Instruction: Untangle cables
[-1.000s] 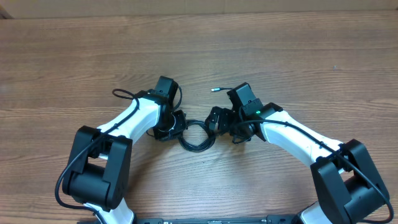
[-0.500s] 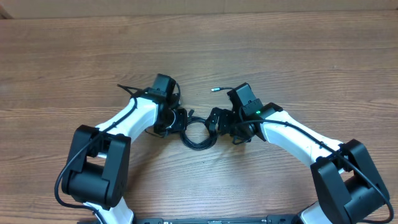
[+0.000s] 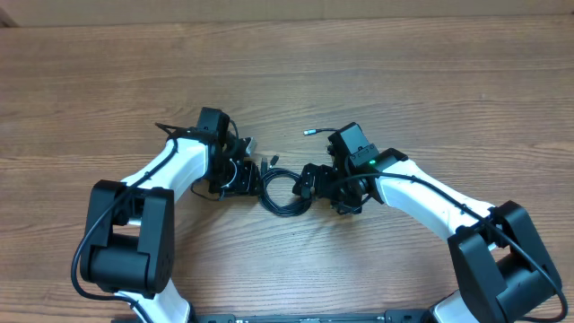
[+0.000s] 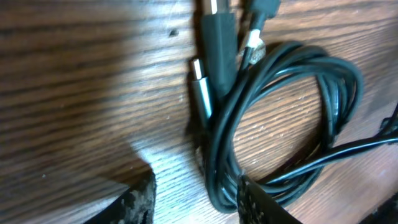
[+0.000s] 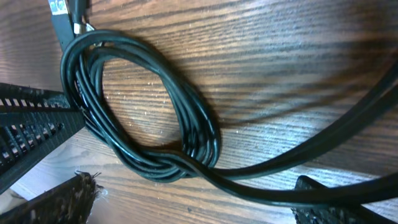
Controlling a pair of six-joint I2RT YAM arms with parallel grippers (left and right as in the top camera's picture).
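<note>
A bundle of thin black cables (image 3: 285, 196) lies wound into a small round coil on the brown wood-grain table (image 3: 413, 72), a little below the centre of the overhead frame. It sits between the two white-and-black arms (image 3: 421, 193). The left gripper (image 3: 242, 176) is just left of the coil and the right gripper (image 3: 309, 179) just right of it.

In the left wrist view, two dark fingertips (image 4: 138, 200) show at the bottom edge, standing apart. The coil's lower left bend lies in the gap, close against the right-hand fingertip and clear of the left-hand one, so nothing is clamped. Black plug ends (image 4: 200, 78) with silver tips lie side by side at top centre, against the coil's left side.

In the right wrist view, the fingers (image 5: 59, 199) are spread wide, in the lower left and lower right corners. The coil fills the left half, and strands sweep from its bottom to the right edge, unpinched.

A lone silver-tipped plug (image 3: 309, 130) lies above the right gripper in the overhead view.
</note>
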